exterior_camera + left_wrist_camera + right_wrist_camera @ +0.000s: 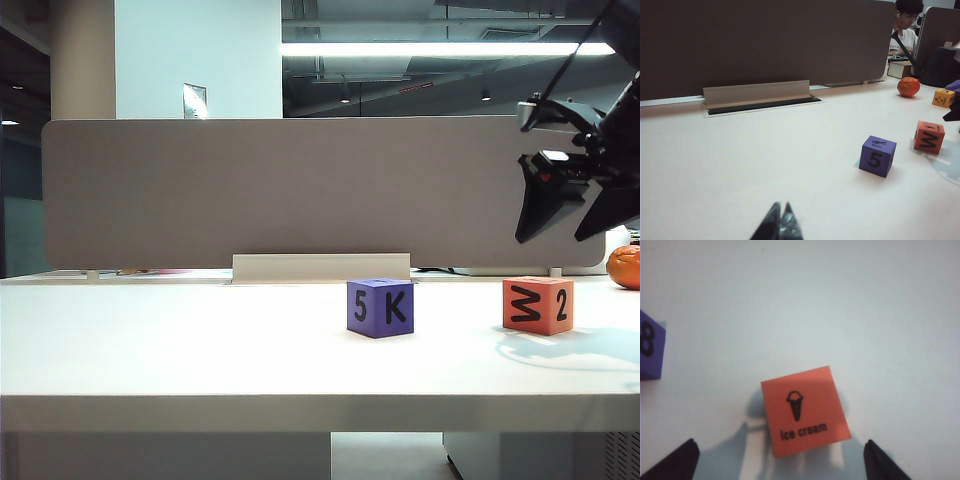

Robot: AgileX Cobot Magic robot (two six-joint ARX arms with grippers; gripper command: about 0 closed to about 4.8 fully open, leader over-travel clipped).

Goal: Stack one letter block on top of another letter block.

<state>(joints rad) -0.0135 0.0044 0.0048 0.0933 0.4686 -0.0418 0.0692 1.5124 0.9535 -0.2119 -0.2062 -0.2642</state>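
The orange-red letter block (538, 305) sits on the white table at the right, showing a sideways "W" and a "2"; its top face (805, 411) bears an ice cream picture. The purple letter block (380, 307), marked "5" and "K", stands apart to its left (650, 347). My right gripper (550, 236) hangs above the orange-red block, open, with its fingers wide on either side and nothing between them (780, 442). My left gripper (780, 206) is shut and empty, high over the table, well short of the purple block (878, 156) and the orange-red block (929, 137).
A grey partition (320, 190) with a raised cable cover (320, 267) closes the table's back. An orange fruit (625, 267) lies at the far right, with a yellow cube (943, 98) near it. A person (905, 25) sits behind the partition.
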